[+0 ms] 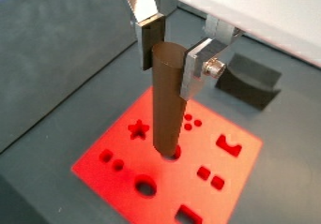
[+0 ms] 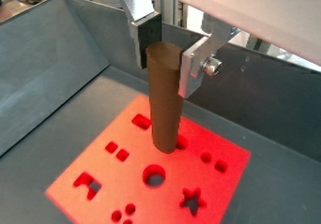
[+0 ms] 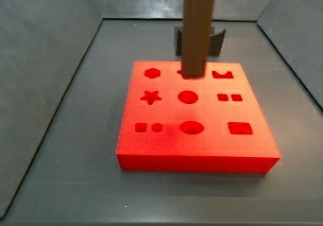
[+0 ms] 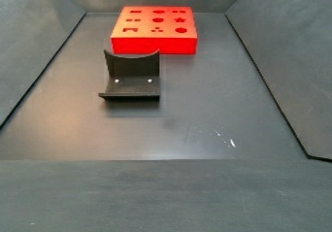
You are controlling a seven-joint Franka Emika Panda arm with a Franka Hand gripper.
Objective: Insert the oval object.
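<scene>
While my gripper (image 1: 172,38) hangs above the red block (image 1: 119,157), its two silver plates are closed against the upper end of the oval object (image 1: 168,101), one on each flat side, and the brown peg stands upright between them. In both wrist views its lower end hangs in the air above the block's top face. In a side view the peg (image 3: 195,31) is seen against the back row of the block (image 3: 195,145), between a hexagonal hole and a notched one.

Around that spot the face is crowded with other openings: a star (image 1: 138,128), a large circle (image 1: 146,186), pairs of small squares and dots. None of them touches the peg.

The fixture (image 4: 131,78) stands on the grey floor, well apart from the block in a side view, with its back to the block (image 4: 155,29). In a wrist view it (image 1: 247,82) sits beyond my fingers (image 1: 198,68), clear of the peg. The bin's sloped grey walls (image 2: 51,59) stand off to the sides.
</scene>
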